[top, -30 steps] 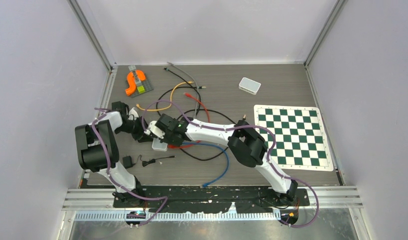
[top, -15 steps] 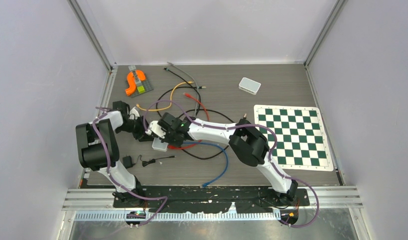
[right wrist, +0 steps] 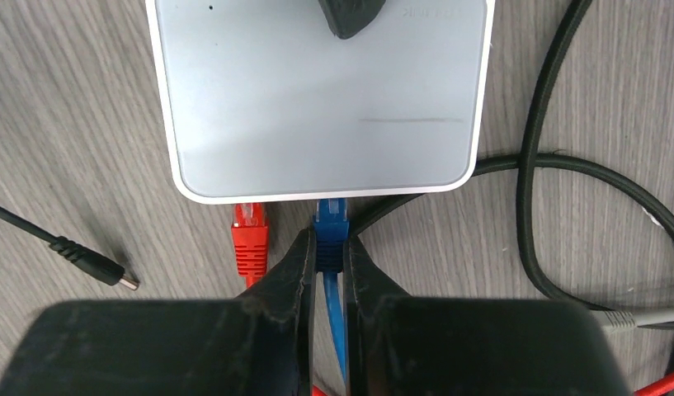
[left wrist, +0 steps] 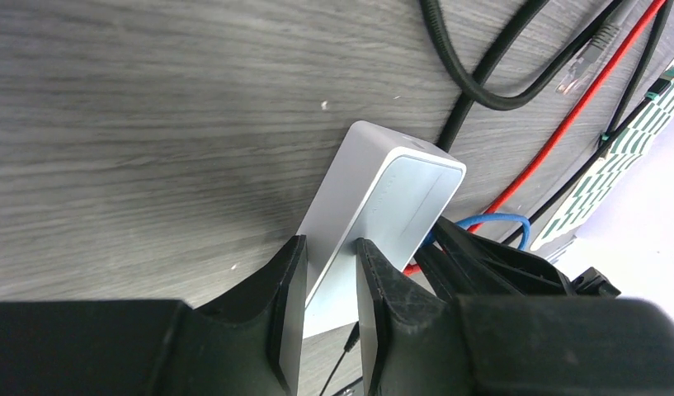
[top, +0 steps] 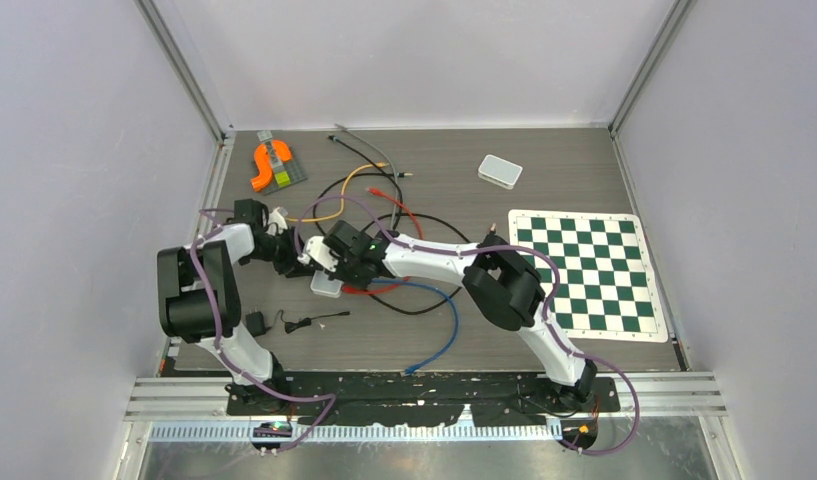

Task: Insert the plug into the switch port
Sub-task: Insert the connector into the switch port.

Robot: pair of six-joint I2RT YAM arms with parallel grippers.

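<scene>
A flat white switch point(top: 326, 286) lies left of the table's centre. My left gripper point(left wrist: 329, 247) is shut on one edge of the switch point(left wrist: 383, 198); one of its fingertips point(right wrist: 350, 16) shows on the switch's far edge. My right gripper point(right wrist: 328, 247) is shut on a blue plug point(right wrist: 330, 223). The plug's front end meets the near side of the switch point(right wrist: 317, 99); how deep it sits is hidden. From above, the left gripper point(top: 304, 261) and right gripper point(top: 336, 268) meet at the switch.
A red plug point(right wrist: 249, 235) lies just left of the blue one, pointing at the switch. Black cable point(right wrist: 531, 165) loops on the right, and a small black connector point(right wrist: 90, 260) lies on the left. A chessboard point(top: 589, 272), a second white box point(top: 500, 171) and an orange part point(top: 271, 165) lie farther off.
Both grippers and the switch have shifted slightly right and toward the back. The left jaws have closed a little on the switch.
</scene>
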